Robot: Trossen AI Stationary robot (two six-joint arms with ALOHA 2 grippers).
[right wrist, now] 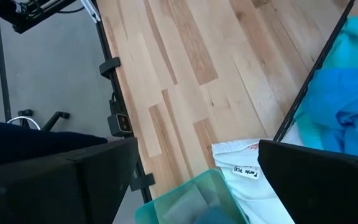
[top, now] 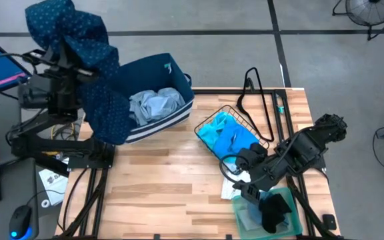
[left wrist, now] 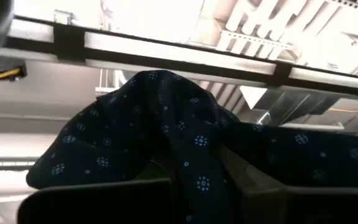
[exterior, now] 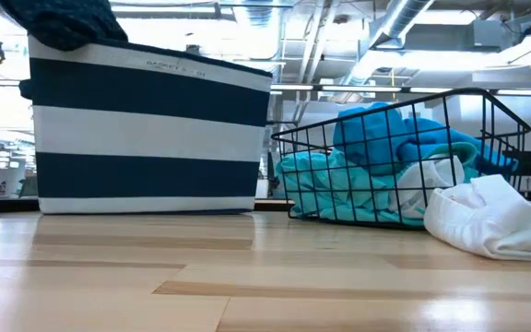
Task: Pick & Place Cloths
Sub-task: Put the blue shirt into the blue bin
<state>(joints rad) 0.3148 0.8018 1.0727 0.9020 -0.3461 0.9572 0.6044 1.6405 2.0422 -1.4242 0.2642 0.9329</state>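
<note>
Left gripper [top: 64, 48] clenched on dotted navy cloth [top: 89, 73], hoisted at 10 o'clock to clear striped bin [top: 169, 117]; right gripper [top: 245, 175], released, at 4 o'clock nr white cloth [exterior: 496, 217]

Both arms are dark, blocky and jointed, each end effector [right wrist: 191, 168] bearing two flat black fingers.

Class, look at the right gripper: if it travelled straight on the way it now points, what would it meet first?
The right gripper, open, points down at the table's near right corner. Probably it would first meet the white cloth beside the green tray; depth is unclear, so it might strike the tray's rim instead.
</note>
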